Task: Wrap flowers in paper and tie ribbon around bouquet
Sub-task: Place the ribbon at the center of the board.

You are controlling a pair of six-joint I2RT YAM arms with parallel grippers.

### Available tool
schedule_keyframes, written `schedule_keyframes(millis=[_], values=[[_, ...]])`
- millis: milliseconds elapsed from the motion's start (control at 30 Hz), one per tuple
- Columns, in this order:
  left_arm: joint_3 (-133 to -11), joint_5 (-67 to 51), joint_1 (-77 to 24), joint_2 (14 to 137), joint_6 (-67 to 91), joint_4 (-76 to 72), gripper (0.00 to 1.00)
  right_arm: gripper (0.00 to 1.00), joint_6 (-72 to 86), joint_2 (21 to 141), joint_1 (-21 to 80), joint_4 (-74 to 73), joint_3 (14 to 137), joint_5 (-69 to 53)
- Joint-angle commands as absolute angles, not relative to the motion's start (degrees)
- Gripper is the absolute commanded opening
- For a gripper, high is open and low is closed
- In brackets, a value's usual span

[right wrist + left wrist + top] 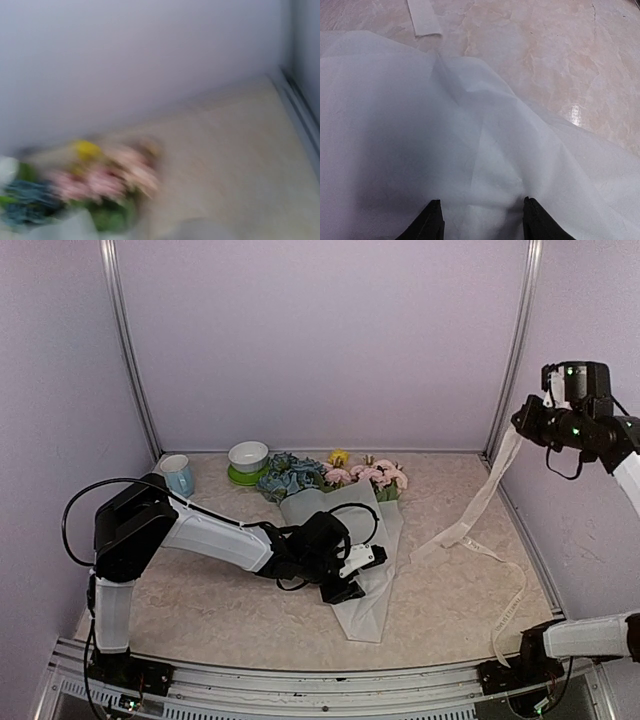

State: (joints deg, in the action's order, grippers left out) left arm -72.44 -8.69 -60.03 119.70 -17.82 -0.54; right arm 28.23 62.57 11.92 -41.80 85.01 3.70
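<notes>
The bouquet [352, 540] lies on the table, a white paper [368, 602] cone pointing toward me. Its flowers [340, 475], blue, yellow and pink, fan out at the far end. My left gripper [358, 574] sits across the middle of the cone. In the left wrist view its fingers [434, 220] straddle a bulge of the paper [445, 130], which creases against them. My right gripper [522, 426] is raised high at the right, shut on the ribbon [482, 492]. The ribbon hangs down to the table and loops toward the front right. The right wrist view is blurred and shows the flowers [100, 180].
A blue cup [178, 475] and a white bowl on a green saucer [248, 460] stand at the back left, close to the flower heads. A loose ribbon end [424, 17] lies beyond the paper. Metal posts [512, 350] and walls close in the sides.
</notes>
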Motion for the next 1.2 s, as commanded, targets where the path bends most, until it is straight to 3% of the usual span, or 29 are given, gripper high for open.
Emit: schedule_keyframes(millis=[0, 100, 133, 267, 400, 567, 700, 1067, 1167], values=[[-71.2, -8.3, -59.5, 119.5, -17.8, 3.2, 0.53, 0.28, 32.6, 64.8, -1.2, -49.5, 71.7, 1.9], [-71.1, -8.3, -59.6, 119.4, -17.9, 3.1, 0.53, 0.96, 33.8, 66.2, -11.8, -45.4, 63.2, -1.1], [-71.1, -8.4, -59.6, 119.3, -17.9, 3.0, 0.53, 0.99, 33.7, 67.4, -13.3, -43.1, 61.4, -1.4], [-71.2, -8.5, -59.6, 119.2, -18.1, 3.1, 0.53, 1.0, 29.9, 73.3, -10.4, -38.0, 63.3, -1.1], [-70.8, -8.3, -59.5, 119.0, -17.8, 2.8, 0.53, 0.99, 24.0, 81.2, 5.1, -38.1, 67.9, -3.2], [-71.3, -8.8, -59.5, 119.9, -17.4, 2.8, 0.53, 0.71, 25.8, 93.9, 17.4, -39.0, 66.6, -9.2], [-71.7, -8.8, -59.5, 119.8, -17.6, 3.3, 0.53, 0.62, 29.2, 101.3, 23.9, -37.1, 66.2, -7.4], [-71.6, -8.8, -59.4, 119.4, -17.5, 3.8, 0.53, 0.61, 29.8, 110.8, 30.2, -42.5, 66.9, -1.1], [-71.7, -8.8, -59.3, 119.3, -17.7, 3.9, 0.53, 0.49, 30.5, 111.2, 31.7, -43.6, 64.9, -0.3]])
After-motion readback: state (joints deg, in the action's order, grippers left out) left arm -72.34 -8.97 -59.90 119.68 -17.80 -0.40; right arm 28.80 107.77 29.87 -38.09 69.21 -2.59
